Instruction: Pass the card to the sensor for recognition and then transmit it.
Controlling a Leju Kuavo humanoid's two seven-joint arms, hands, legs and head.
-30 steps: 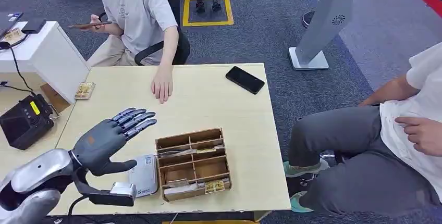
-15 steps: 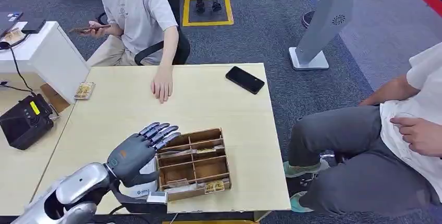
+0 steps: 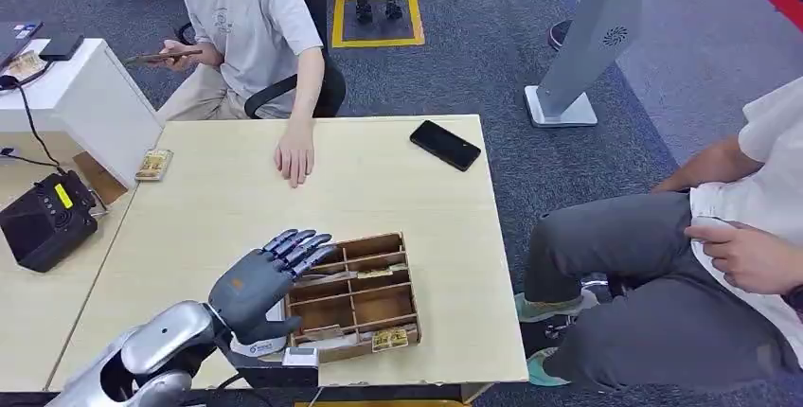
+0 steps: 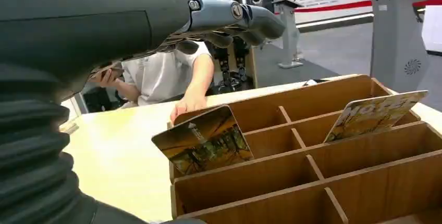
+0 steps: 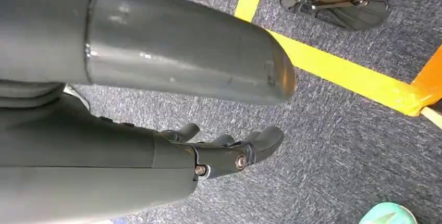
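Grey left hand [image 3: 260, 281] apparently open, empty

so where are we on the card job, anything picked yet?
Nothing looks done: no card is held, and two cards still lean in the wooden organizer. In hand: the left hand hovers with fingers apart over the organizer's left edge, apparently going for a card. The right hand hangs above the floor, holding nothing. Left: pick, present to the sensor, then pass it on.

sensor [image 3: 263, 343] mostly hidden under left hand [image 3: 260, 279]
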